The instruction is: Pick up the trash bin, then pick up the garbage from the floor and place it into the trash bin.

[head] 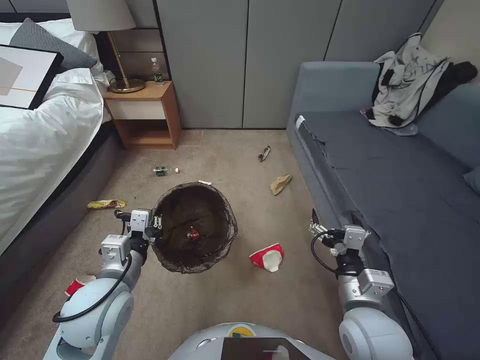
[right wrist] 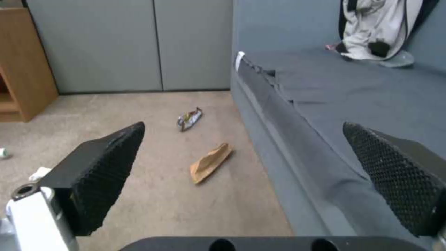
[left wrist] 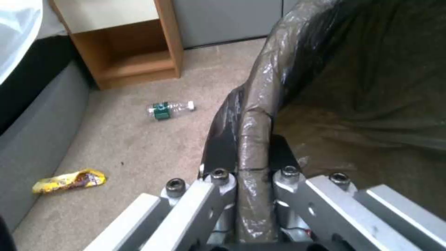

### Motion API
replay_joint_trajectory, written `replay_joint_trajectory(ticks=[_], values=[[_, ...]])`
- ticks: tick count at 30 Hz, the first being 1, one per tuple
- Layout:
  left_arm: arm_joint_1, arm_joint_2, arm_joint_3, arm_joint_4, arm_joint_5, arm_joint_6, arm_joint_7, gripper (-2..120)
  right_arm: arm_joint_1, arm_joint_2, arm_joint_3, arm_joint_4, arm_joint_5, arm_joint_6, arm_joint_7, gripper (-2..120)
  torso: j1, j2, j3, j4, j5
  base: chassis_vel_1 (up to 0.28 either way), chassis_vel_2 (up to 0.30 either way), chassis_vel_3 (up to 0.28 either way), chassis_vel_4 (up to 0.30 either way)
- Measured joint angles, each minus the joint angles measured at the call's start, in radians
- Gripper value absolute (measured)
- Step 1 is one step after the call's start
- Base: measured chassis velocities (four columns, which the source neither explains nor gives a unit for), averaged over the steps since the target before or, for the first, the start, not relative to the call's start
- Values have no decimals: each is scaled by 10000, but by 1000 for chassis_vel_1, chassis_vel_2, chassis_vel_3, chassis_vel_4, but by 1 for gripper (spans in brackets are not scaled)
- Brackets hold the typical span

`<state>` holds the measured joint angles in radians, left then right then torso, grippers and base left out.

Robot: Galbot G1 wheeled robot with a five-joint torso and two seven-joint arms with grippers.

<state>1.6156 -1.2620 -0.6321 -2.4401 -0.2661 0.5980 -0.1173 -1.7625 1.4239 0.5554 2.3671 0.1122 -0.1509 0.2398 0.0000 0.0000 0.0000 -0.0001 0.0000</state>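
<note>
My left gripper (head: 159,227) is shut on the near-left rim of the trash bin (head: 229,220), which is lined with a dark bag and holds a small red item (head: 192,233). In the left wrist view the fingers (left wrist: 218,155) pinch the bag-covered rim (left wrist: 254,115). On the floor (head: 225,150) garbage lies scattered: a crushed red-and-white cup (head: 267,257), a brown paper scrap (head: 280,184) (right wrist: 210,163), a wrapper (head: 264,153) (right wrist: 189,119), a small bottle (head: 162,171) (left wrist: 169,109), a yellow snack wrapper (head: 106,204) (left wrist: 69,180) and a white tissue (head: 204,182). My right gripper (head: 315,225) (right wrist: 241,127) hangs open beside the sofa edge.
A grey sofa (head: 400,175) with a heap of clothes (head: 410,80) runs along the right. On the left are a bed (head: 40,135) and a wooden nightstand (head: 145,110) carrying a lamp and an upright bottle (head: 157,71). Another red cup (head: 77,285) lies by my left arm.
</note>
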Motion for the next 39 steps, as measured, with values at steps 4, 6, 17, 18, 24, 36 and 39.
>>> replay_joint_trajectory(ticks=[4, 6, 17, 18, 24, 36, 39], values=[[4, 32, -45, -60, -56, 26, -2, 3, 147, -4, 71, -87, 226, -247, -226, 100, 0, 0, 0, 2, 0, 0, 0, 0, 0], [4, 67, -64, -106, -89, 56, -14, 3, 405, -41, 151, -260, 512, -549, -535, 100, 0, 0, 0, 1, 1, 0, 0, 0, 0], [113, 84, -119, -459, -232, 273, -233, 3, 969, -816, 5, -996, 1518, -1539, -1187, 100, 0, 0, 0, 1, 1, 0, 0, 0, 0], [122, 77, -120, -476, -234, 275, -245, 3, 1010, -868, -29, -1052, 1613, -1619, -1217, 100, 0, 0, 0, 1, 1, 0, 0, 0, 0], [133, 86, -154, -592, -327, 318, -298, 3, 1262, -1163, -220, -1380, 2476, -2219, -1279, 100, 0, 0, 0, 2, 1, 0, 0, 0, 0], [104, 203, -209, -612, -599, 483, -469, 3, 2121, -1601, -741, -2649, 4851, -3576, -1051, 100, 0, 0, 0, 1, 0, 0, 0, 0, 0], [97, 209, -205, -612, -619, 502, -477, 3, 2326, -1638, -834, -2938, 5159, -3725, -939, 100, 0, 0, 0, 1, 0, 0, 0, 0, 0]])
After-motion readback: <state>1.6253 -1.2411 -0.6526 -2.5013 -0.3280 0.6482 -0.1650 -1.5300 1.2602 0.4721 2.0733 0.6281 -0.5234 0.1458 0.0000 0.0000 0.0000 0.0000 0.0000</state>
